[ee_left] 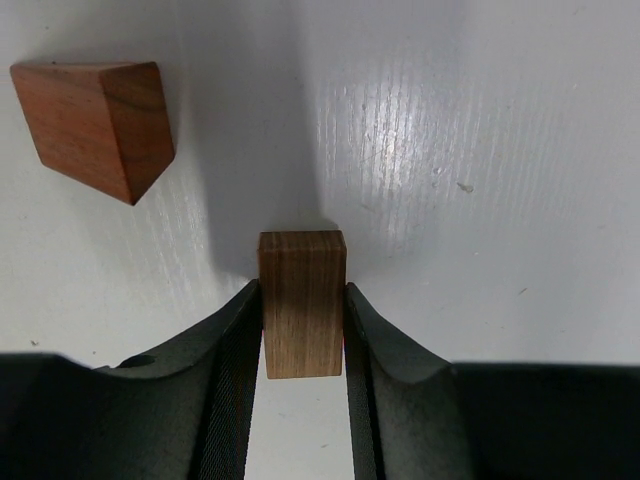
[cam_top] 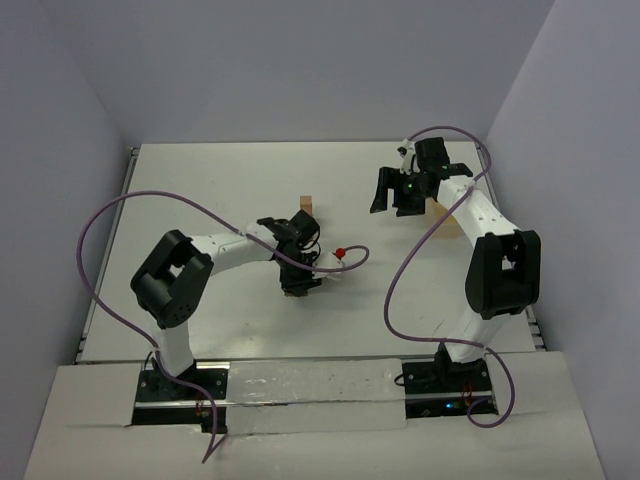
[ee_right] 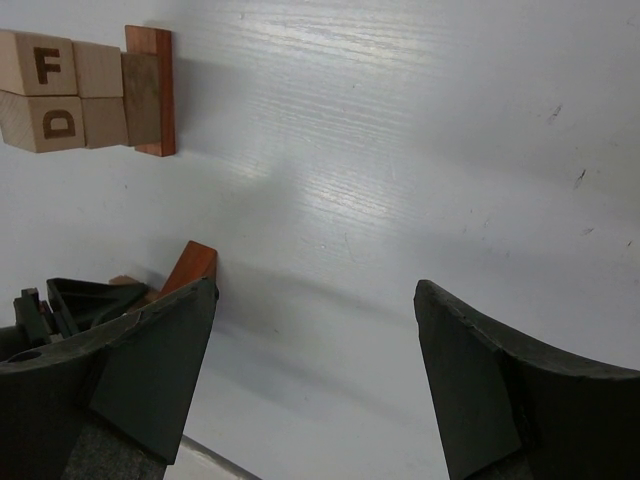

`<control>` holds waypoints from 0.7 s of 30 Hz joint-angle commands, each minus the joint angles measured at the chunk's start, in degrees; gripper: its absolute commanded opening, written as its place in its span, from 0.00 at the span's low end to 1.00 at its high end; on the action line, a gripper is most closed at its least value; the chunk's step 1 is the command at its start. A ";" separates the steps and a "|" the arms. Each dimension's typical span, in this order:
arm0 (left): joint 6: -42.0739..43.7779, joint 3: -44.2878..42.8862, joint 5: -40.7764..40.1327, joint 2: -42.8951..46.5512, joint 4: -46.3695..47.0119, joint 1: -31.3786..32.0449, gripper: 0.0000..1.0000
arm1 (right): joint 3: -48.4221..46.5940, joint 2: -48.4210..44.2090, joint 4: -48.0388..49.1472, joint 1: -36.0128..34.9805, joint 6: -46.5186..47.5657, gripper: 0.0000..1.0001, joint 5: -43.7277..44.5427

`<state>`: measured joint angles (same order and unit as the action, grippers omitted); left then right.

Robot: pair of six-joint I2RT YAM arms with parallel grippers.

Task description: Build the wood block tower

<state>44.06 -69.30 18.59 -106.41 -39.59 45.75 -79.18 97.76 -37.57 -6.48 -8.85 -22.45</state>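
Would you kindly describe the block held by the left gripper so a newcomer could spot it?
On the white table, find the left gripper. Clamped between its black fingers is a small brown rectangular wooden block; the reddish wooden wedge nearby lies free.

- the top view is bright and even: light falls from overhead, and the arms point(cam_top: 230, 245) lay only short, soft shadows on the white table point(cam_top: 200, 180).
- small things there are too tiny for fine detail.
- left wrist view: a broad sheen right of centre washes out the table's streaks. the brown block point(ee_left: 302, 260) pinched in the left claw point(ee_left: 302, 300) throws a soft grey shadow upward and slightly left.
- the reddish wedge point(ee_left: 95, 125) is crisp, its grain clear — the claw itself is near-black and shows little detail.
- right wrist view: a pale band of glare crosses the table. the lettered blocks point(ee_right: 60, 95) cast their shadow to the right — the wide-spread right claw point(ee_right: 315, 290) looms dark and slightly soft in the foreground.
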 commanded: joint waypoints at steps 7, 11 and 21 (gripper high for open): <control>-27.02 -8.58 -0.57 12.52 5.97 1.36 0.00 | -1.61 -1.91 0.92 0.42 -1.10 0.87 0.57; -49.39 -16.79 -14.32 12.20 6.37 1.59 0.00 | -2.28 -1.23 0.61 0.42 -1.48 0.87 1.38; -69.03 -43.94 -32.36 -3.68 -7.82 0.52 0.00 | -3.70 -0.12 0.30 0.42 -1.78 0.87 3.10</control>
<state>-14.11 -101.85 -5.78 -101.36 -37.98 47.16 -80.22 97.76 -37.69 -6.48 -10.39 -20.39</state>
